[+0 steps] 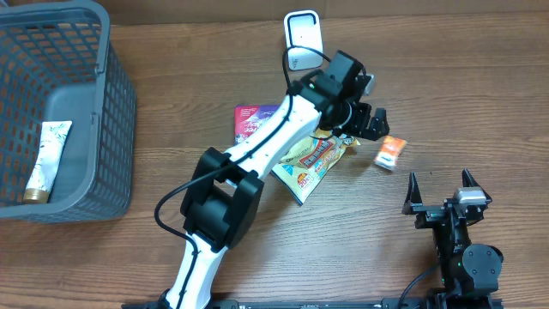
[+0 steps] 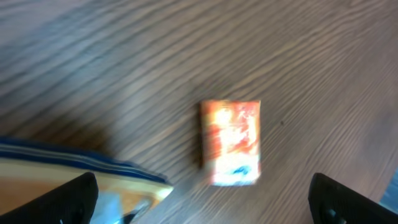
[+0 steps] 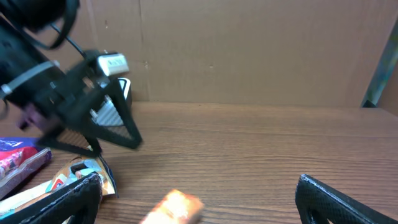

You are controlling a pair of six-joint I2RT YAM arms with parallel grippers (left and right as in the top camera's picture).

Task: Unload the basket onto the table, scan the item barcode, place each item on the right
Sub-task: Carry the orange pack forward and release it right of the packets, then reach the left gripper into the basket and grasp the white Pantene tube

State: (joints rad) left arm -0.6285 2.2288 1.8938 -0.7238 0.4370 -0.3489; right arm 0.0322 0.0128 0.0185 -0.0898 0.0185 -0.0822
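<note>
We see an orange-and-white box above a brown wood-grain table, a yellow packet with red lettering, a purple packet, a white scanner, a grey lattice basket, a white tube with a gold cap, and a white-and-black arm.

The wooden table, as I viewed it from overhead. At the far left stood a grey mesh basket. Near the back edge, about centre, I saw a white scanner. Mid-table lay a purple packet with a yellow snack packet just beside it; whether they touched I could not tell. A small orange box was falling toward bare wood, right of both.
</note>
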